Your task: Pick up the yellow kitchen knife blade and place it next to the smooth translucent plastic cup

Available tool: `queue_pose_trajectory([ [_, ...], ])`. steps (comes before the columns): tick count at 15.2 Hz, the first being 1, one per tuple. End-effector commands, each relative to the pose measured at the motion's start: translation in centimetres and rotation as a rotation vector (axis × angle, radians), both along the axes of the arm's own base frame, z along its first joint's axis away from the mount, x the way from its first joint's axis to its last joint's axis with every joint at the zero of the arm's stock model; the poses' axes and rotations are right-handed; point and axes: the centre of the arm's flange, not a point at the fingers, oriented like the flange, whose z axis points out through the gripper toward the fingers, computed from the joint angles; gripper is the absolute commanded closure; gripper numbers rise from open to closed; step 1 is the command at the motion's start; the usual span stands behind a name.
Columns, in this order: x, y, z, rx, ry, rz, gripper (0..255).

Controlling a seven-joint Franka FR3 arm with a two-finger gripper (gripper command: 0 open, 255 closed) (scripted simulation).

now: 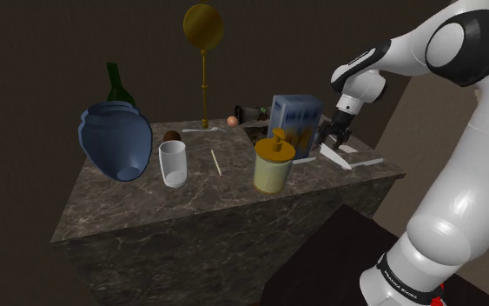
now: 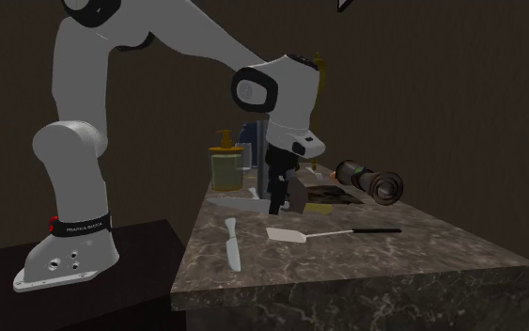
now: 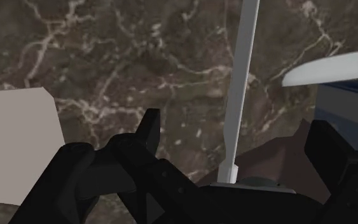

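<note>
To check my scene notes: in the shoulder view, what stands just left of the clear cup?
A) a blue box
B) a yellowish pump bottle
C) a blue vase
C: the blue vase stands close to the cup, on its left in the shoulder view; the blue box and the yellowish pump bottle are on its right.

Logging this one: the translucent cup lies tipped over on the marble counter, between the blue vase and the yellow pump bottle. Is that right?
Not quite: the translucent cup is not tipped over. It stands upright, open end up, as the shoulder view shows. The rest holds: it is on the marble counter, between the blue vase and the yellow pump bottle.
</note>
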Motion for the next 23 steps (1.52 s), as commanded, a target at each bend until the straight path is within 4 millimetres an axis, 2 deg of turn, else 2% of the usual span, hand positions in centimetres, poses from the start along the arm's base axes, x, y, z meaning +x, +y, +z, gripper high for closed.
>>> queue_pose_trajectory([
  [1, 0.0, 0.4, -1.0, 0.000, 0.000, -0.001, 0],
  [2, 0.0, 0.7, -1.8, 0.000, 0.000, -0.001, 0],
  [10, 0.0, 0.7, -1.8, 0.000, 0.000, -0.001, 0],
  [11, 0.0, 0.7, -1.8, 0.000, 0.000, -0.001, 255],
  [20, 0.0, 0.7, -1.8, 0.000, 0.000, -0.001, 255],
  [23, 0.0, 0.7, -0.2, 0.000, 0.000, -0.001, 255],
])
